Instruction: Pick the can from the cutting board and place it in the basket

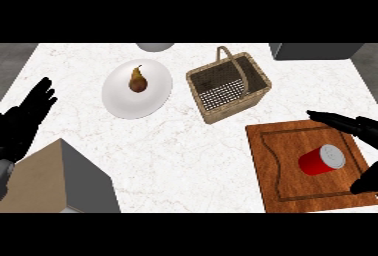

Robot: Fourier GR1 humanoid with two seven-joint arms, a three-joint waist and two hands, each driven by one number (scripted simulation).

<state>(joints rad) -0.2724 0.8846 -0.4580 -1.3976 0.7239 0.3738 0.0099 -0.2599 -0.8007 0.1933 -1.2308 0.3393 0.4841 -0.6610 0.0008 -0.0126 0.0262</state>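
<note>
Can [322, 160]: we see it standing on the cutting board [275, 170], lower right.
Right hand [354, 126]: spread wide around it, not touching.
Basket [255, 92]: upper centre.
Left hand [26, 117]: open, left edge.

A brown pear [137, 80] rests on a white plate [125, 102]; a cardboard box [44, 180] sits nearby.

A red can [322, 160] with a silver top stands upright on the wooden cutting board [275, 150], near the empty wicker basket [255, 95].
</note>
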